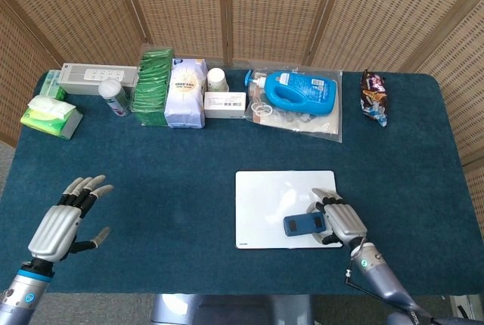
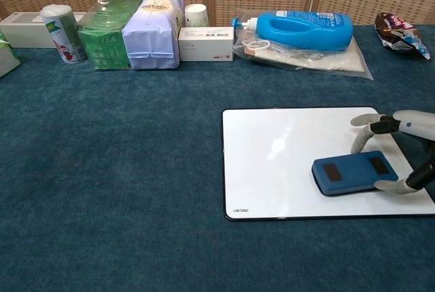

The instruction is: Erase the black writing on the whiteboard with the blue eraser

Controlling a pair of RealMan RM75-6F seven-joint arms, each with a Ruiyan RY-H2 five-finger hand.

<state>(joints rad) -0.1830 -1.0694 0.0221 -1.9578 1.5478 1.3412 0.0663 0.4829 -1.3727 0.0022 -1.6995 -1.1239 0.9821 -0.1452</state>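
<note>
Right hand (image 1: 342, 223) fingers (image 2: 363, 136) clamp the blue eraser (image 2: 354, 173) flat on the whiteboard (image 2: 272, 163), near its front-right corner, for full wiping contact. Left hand (image 1: 62, 221) hovers idle above the bench (image 1: 166, 189), fingers apart.

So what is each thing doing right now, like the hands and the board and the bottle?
whiteboard: flat on the table, no black writing visible
blue eraser: lying on the whiteboard near its front right corner, held
right hand: grips the blue eraser
left hand: fingers spread, holds nothing
blue bottle: lying on its side
white cup: upright
white-lidded can: upright
</note>
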